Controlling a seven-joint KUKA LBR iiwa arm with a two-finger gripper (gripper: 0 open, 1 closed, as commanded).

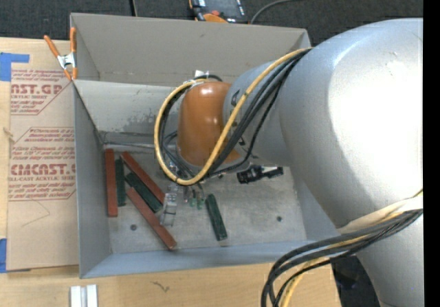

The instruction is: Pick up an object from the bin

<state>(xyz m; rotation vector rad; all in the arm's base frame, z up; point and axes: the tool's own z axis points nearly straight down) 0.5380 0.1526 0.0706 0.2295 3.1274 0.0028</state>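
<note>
My gripper [172, 207] hangs low over the bin floor, just below the orange wrist cover, near the middle of the bin. Its tip is right beside the lower half of a long brown stick [151, 220] that lies diagonally towards the front wall. A dark green stick [145, 193] and a second brown stick [142, 174] lie just to its left. To the right of the gripper, another dark green stick [216, 217] lies alone on the floor. I see nothing between the gripper's tips.
At the bin's left wall a brown stick [111, 183] lies lengthwise with a thin dark green stick [121, 180] beside it. The arm and its cables cover the right and back of the bin.
</note>
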